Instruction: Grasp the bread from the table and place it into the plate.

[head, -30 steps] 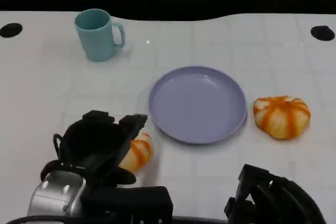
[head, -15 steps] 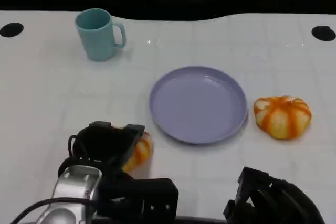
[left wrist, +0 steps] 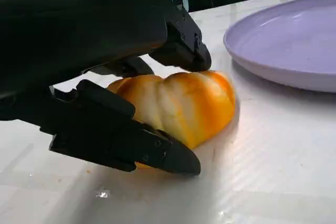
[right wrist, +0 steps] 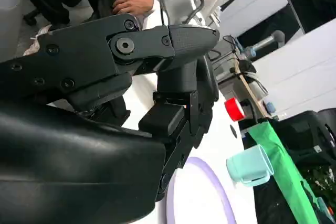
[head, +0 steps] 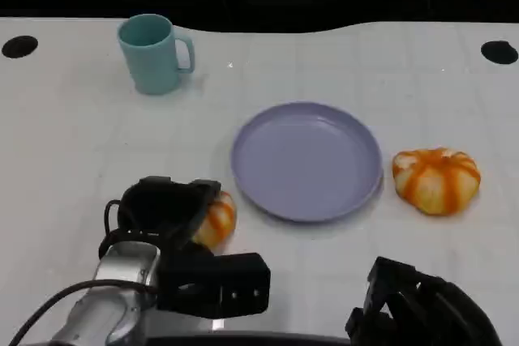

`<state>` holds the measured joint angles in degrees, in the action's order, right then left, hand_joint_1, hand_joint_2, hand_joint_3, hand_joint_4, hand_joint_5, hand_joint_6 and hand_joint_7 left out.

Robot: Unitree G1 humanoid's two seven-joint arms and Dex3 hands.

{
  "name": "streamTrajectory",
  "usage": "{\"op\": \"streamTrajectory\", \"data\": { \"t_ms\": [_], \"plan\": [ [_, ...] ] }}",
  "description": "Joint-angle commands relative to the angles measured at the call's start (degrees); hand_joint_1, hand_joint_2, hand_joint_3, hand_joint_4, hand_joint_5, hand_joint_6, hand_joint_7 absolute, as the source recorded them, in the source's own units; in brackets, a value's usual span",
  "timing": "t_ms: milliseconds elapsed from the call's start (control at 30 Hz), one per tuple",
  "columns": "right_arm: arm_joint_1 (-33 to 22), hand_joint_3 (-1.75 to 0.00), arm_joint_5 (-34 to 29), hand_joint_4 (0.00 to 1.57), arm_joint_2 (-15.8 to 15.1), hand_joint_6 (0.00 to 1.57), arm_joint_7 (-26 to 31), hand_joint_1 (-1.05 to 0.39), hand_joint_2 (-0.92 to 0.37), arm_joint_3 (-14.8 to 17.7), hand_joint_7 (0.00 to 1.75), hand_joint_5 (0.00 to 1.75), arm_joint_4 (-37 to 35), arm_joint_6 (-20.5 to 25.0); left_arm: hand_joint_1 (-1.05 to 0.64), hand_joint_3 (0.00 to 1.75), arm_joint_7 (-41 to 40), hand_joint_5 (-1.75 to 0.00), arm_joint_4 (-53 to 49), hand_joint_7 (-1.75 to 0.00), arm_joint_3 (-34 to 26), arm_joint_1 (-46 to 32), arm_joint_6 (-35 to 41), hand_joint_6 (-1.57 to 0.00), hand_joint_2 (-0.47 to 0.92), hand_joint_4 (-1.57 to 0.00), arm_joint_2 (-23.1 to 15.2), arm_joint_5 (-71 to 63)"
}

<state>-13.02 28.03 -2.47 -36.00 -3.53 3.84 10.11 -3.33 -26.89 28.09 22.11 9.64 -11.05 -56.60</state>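
An orange and white bread (head: 217, 218) lies on the white table left of the lilac plate (head: 306, 160). My left hand (head: 162, 215) sits over it from the near left. In the left wrist view this hand (left wrist: 100, 30) is open round the bread (left wrist: 181, 106): one fingertip (left wrist: 190, 59) is at its top and another finger (left wrist: 136, 142) lies along its lower side, while the bread touches the table. A second bread (head: 435, 180) lies right of the plate. My right hand (head: 418, 305) is held above the table at the near right and holds nothing.
A teal cup (head: 152, 53) stands at the far left. The plate (left wrist: 286, 45) is close beside the near bread. The right wrist view shows my right hand (right wrist: 173, 77), the cup (right wrist: 251, 164), and a person (right wrist: 131, 4) beyond the table.
My left hand has come down and forward over the near bread with its fingers still open round it. The bread has shifted slightly away from me. The right hand has not moved.
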Motion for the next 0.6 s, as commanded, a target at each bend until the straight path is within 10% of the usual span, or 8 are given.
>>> {"op": "streamTrajectory", "data": {
  "t_ms": [33,333,600],
  "plan": [
    [-0.1,-0.24,0.5,0.85,-0.6,0.75,0.4,-0.7,-0.92,0.6,1.36,1.6,1.2,0.4,-0.34,0.0,-2.3,-1.28,-5.1,-0.05,1.1,-0.1,-2.0,-0.89,0.86,-0.72,-0.8,2.1],
    [-0.1,-0.25,0.6,0.85,-0.9,0.75,0.3,-0.7,-0.92,0.9,1.35,1.6,1.3,0.6,-0.31,0.03,-12.4,-1.73,-11.7,-0.18,4.2,1.3,-5.4,-1.21,0.92,-0.82,-1.9,1.1],
    [0.3,-0.25,0.8,0.85,-1.0,0.75,0.3,-0.69,-0.92,1.4,1.34,1.6,0.7,1.1,-0.29,0.16,-33.5,-1.75,-22.7,-0.81,6.7,4.0,-10.7,-0.86,0.92,-0.8,-1.6,0.2]
  ]
}}
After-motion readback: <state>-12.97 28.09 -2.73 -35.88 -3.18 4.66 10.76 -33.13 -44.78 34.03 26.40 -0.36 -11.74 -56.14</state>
